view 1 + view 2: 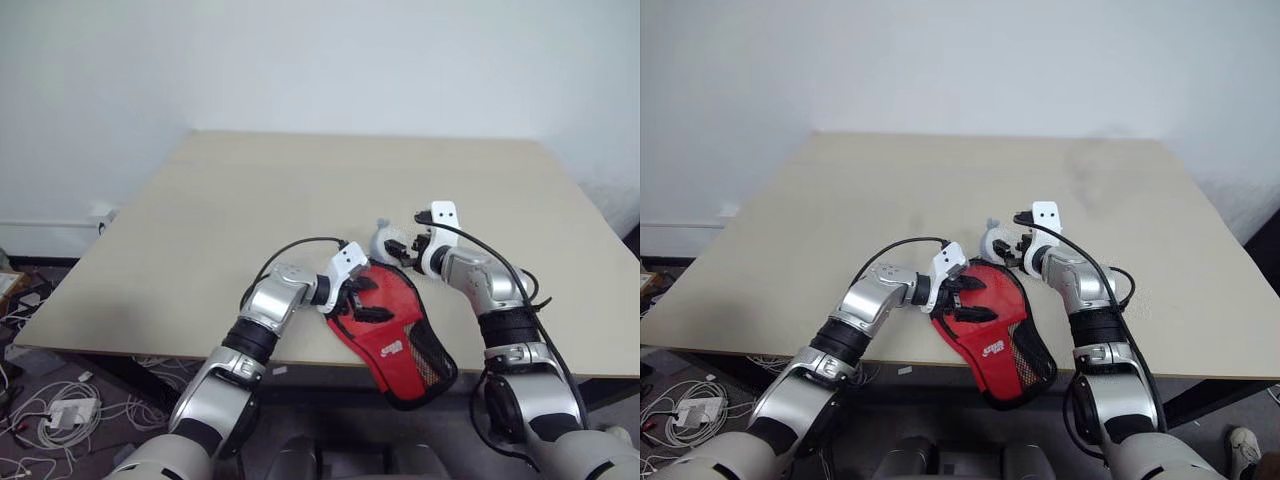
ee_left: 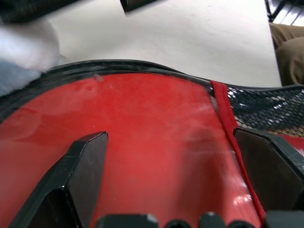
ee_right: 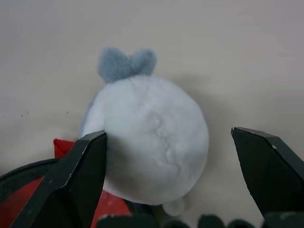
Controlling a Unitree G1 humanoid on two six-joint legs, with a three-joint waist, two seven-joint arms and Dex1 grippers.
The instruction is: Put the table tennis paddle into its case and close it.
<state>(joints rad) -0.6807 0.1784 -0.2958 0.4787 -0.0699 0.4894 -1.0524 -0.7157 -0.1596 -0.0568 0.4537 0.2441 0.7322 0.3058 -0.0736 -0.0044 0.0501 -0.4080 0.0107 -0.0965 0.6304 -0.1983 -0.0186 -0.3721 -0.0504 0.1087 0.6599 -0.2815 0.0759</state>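
On the pale beige table (image 1: 200, 230), your left gripper (image 1: 362, 298) hovers with jaws spread wide over the red face of the paddle-shaped soft zip case (image 1: 395, 335), holding nothing. The red case with black trim and a mesh patch lies at the table's near edge, its narrow end overhanging toward 5 o'clock. At the case's 12 o'clock, touching its top edge, sits a small pale grey plush ball (image 3: 152, 152) with two blue-grey ears. Your right gripper (image 1: 402, 246) brackets it, jaws open, not clamped.
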